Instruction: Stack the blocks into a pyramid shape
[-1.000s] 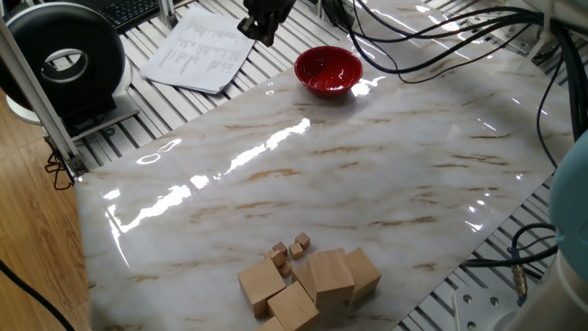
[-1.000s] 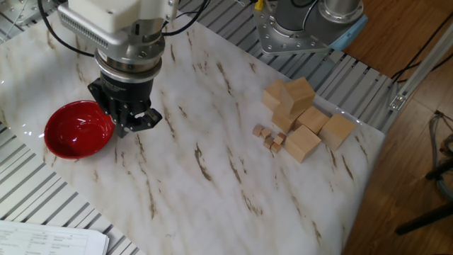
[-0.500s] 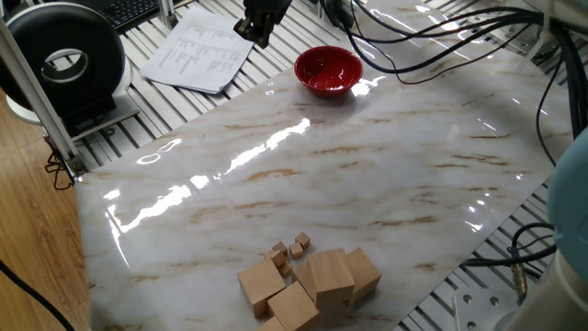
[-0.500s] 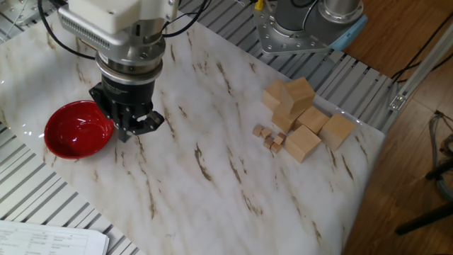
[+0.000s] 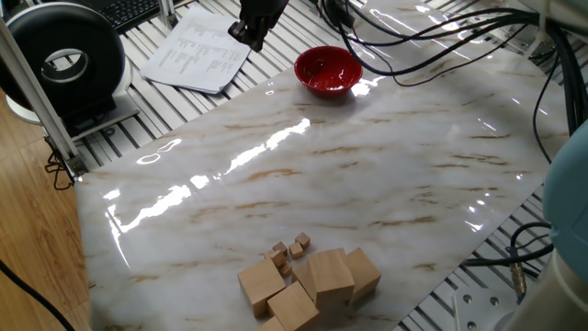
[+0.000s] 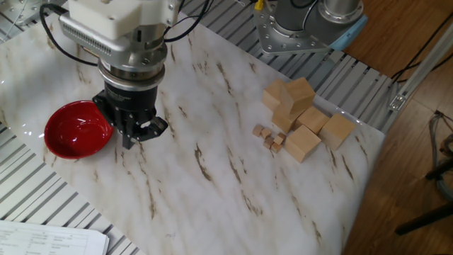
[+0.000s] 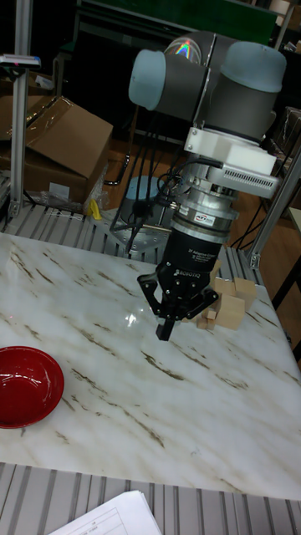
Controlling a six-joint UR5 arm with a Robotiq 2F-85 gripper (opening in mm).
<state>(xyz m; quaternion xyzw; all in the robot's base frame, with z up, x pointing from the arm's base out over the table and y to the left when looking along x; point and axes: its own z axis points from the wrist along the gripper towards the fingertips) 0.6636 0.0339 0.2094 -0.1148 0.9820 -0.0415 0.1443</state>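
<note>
Hovering above the white marble-patterned bench (image 6: 212, 142), the black two-finger tool (image 6: 136, 134) hangs just beside the shiny red bowl (image 6: 76, 129), its fingers drawn together and grasping nothing. Well apart from it, near the bench's far corner, the large light-tan wooden blocks (image 6: 303, 113) sit in a loose cluster, one resting on top of others. Several tiny wooden cubes (image 6: 269, 136) lie touching that cluster's edge.
</note>
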